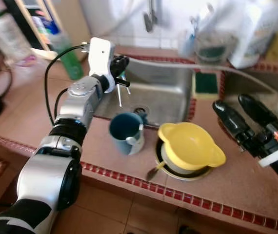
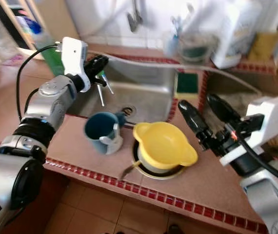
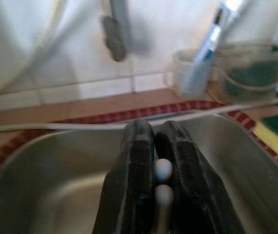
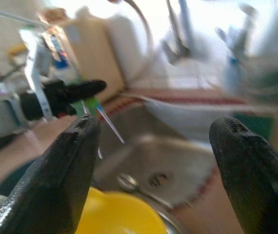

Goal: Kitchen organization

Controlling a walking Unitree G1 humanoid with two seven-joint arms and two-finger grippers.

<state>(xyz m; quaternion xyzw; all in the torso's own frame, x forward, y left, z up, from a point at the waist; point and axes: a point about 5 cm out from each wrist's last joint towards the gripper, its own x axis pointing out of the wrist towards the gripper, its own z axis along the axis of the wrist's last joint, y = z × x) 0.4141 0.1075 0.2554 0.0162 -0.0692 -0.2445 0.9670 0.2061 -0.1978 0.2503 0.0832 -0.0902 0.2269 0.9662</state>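
The left gripper (image 1: 121,66) is hanging over the near-left part of the steel sink (image 1: 170,90), its fingers (image 3: 138,180) pressed tightly together on two thin metal utensils (image 1: 121,90) with pale rounded ends; what kind of utensil they are cannot be told. The two stems are pointing down and spreading slightly apart above the basin, at about 10 o'clock from the drain (image 1: 140,111).

The right gripper (image 2: 205,117) is hovering over the counter (image 1: 227,180) at about 3 o'clock from the yellow bowl (image 1: 190,145), fingers (image 4: 68,170) spread wide and gripping nothing.

The yellow bowl is sitting on top of a white dish, which in turn is resting on a darker plate (image 1: 182,173). A utensil handle (image 1: 154,171) is sticking out from under the stack toward 7 o'clock. The blue mug (image 1: 127,133) is standing just beside the stack at its 9 o'clock, on the counter strip in front of the sink, with a pale object against its outside.

A green and yellow sponge (image 1: 206,84) is lying on the sink's right rim, at 12 o'clock from the bowl. A green bottle (image 1: 69,61) is standing at 9 o'clock from the sink. Blurred containers (image 1: 212,44) are lining the back ledge beneath the tap (image 1: 150,17).
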